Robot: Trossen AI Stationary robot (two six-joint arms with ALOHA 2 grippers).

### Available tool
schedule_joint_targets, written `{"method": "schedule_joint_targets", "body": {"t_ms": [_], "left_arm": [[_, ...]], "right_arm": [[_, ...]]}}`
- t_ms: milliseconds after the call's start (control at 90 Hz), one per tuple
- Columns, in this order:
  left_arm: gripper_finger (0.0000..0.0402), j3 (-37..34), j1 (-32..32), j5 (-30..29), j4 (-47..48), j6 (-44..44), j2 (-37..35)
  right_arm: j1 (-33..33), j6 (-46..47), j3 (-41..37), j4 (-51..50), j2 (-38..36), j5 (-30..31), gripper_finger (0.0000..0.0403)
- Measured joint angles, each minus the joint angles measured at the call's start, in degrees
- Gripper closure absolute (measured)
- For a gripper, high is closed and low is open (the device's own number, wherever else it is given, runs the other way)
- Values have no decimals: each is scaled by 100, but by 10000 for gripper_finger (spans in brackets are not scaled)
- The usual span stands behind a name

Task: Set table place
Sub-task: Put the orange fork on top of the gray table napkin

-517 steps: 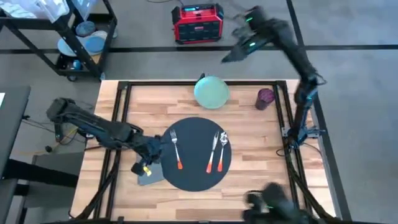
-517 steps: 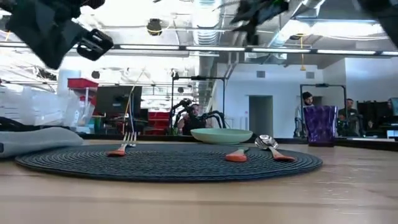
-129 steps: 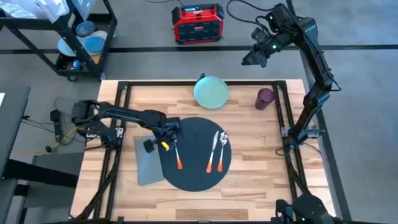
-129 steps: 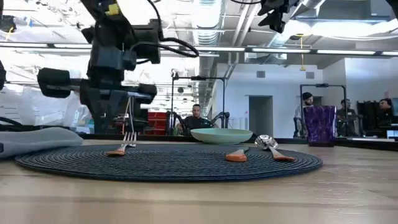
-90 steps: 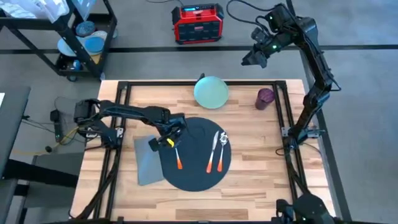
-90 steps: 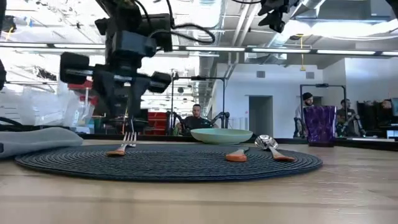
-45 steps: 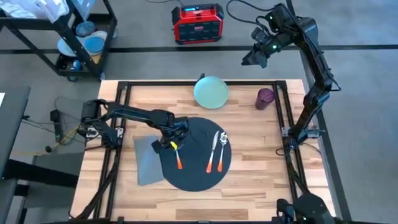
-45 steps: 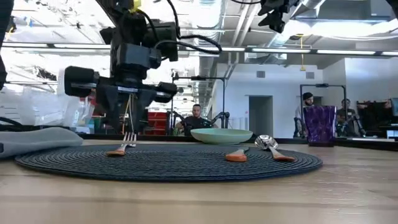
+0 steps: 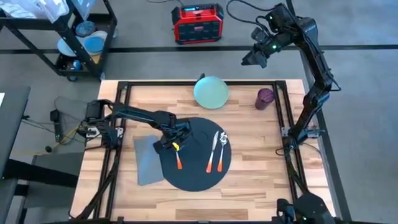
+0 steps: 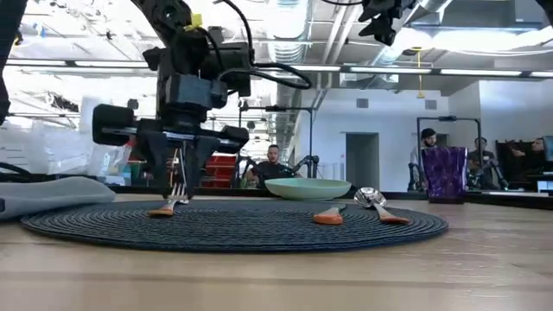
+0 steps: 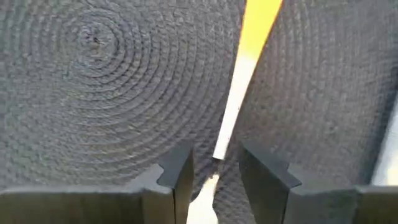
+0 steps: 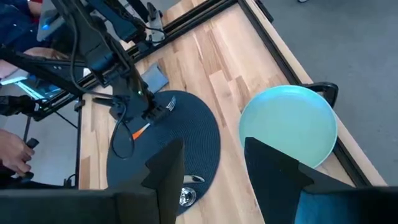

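The round dark placemat (image 9: 196,175) lies on the light-wood table (image 9: 261,155). On the mat's left part lies a fork (image 9: 177,158) with an orange handle; a knife and a spoon (image 9: 215,151) lie on its right part. My left gripper (image 9: 171,145) is down over the fork, open. In the left wrist view its fingers (image 11: 178,177) stand on either side of the fork's metal neck (image 11: 230,121), close above the mat (image 11: 93,93). My right gripper (image 9: 252,57) hangs open, high beyond the table's far edge.
A pale green plate (image 9: 211,92) sits at the far edge and a purple cup (image 9: 265,98) at the far right. A grey napkin (image 9: 147,163) lies left of the mat, partly under it. A red box (image 9: 197,23) and a wire cart (image 9: 74,37) stand on the floor beyond.
My left gripper has moved a little toward the table's right edge and come down onto the fork's metal end, its fingers now low beside it. The fork, mat and other cutlery have stayed where they were.
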State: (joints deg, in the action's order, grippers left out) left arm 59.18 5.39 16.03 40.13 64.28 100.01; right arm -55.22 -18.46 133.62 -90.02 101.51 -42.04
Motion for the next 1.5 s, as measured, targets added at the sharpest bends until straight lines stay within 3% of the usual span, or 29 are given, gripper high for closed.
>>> {"method": "schedule_joint_targets", "body": {"t_ms": [311,600,778,1044,1333,1500], "left_arm": [[300,0,0,-108,54,241,46],[395,0,2,-212,38,253,43],[398,0,2,-246,-13,231,43],[401,169,-11,-877,314,52,32],[401,839,-50,-728,1581,-305,24],[401,864,-250,-406,2099,-411,-445]], "right_arm": [[-7,-2,0,2,0,11,247],[-7,-4,0,0,0,157,247],[-7,-2,0,0,0,212,248],[-7,-4,0,1,0,212,254],[-5,-4,0,1,0,263,255],[-9,-7,0,0,0,314,255]]}}
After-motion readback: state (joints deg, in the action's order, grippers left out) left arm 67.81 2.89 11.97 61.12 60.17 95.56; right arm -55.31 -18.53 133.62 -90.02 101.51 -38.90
